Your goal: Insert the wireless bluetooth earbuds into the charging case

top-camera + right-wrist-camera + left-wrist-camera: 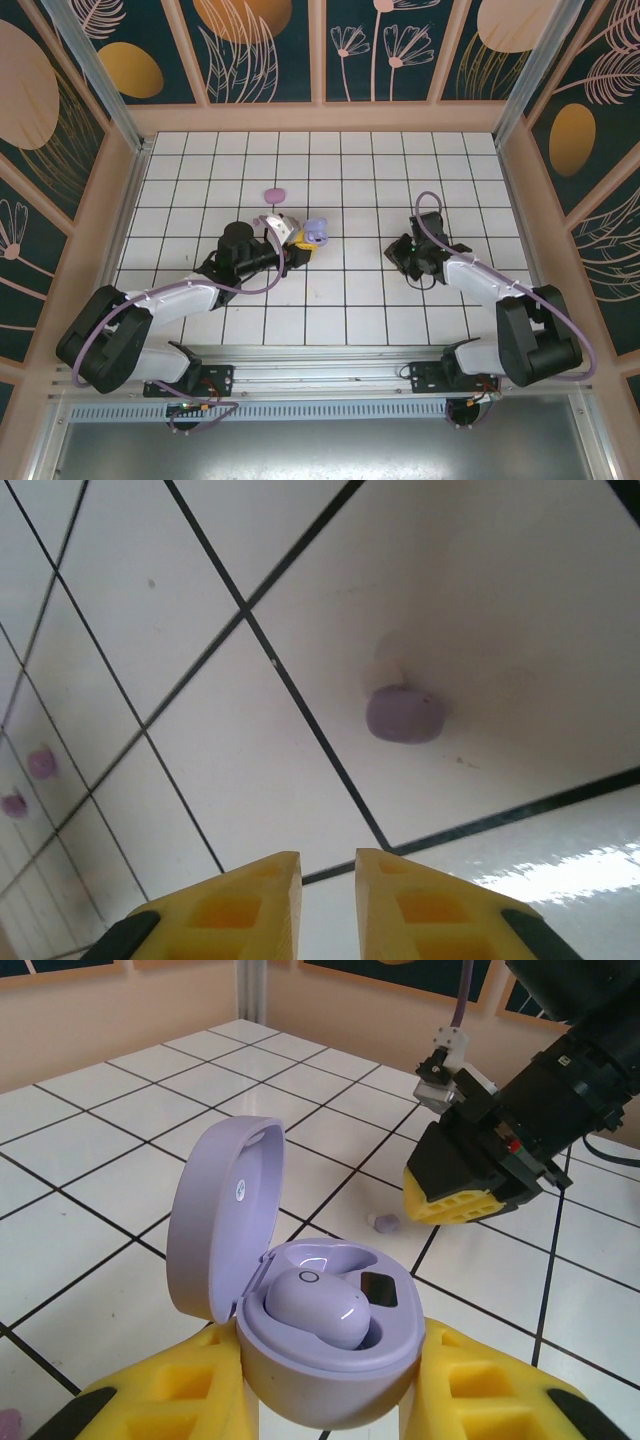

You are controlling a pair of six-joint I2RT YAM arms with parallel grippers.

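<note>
- The white tiled table (400,170) is seen under both arms.
- The left gripper (303,240) is closed around the base of the lavender charging case (325,1360), which is gripped between its yellow fingers (160,1400).
- The right gripper (328,890) is held low over the tiles with a narrow gap between its fingers; nothing is held in it.
- The case is held upright with its lid swung open.
- A pink case (272,193) is set on the table beyond the left gripper.
- One lavender earbud (318,1307) is seated in the case.
- A second lavender earbud (405,714) is left loose on a tile between the case and the right gripper, just ahead of that gripper's fingertips and not touched by them.
</note>
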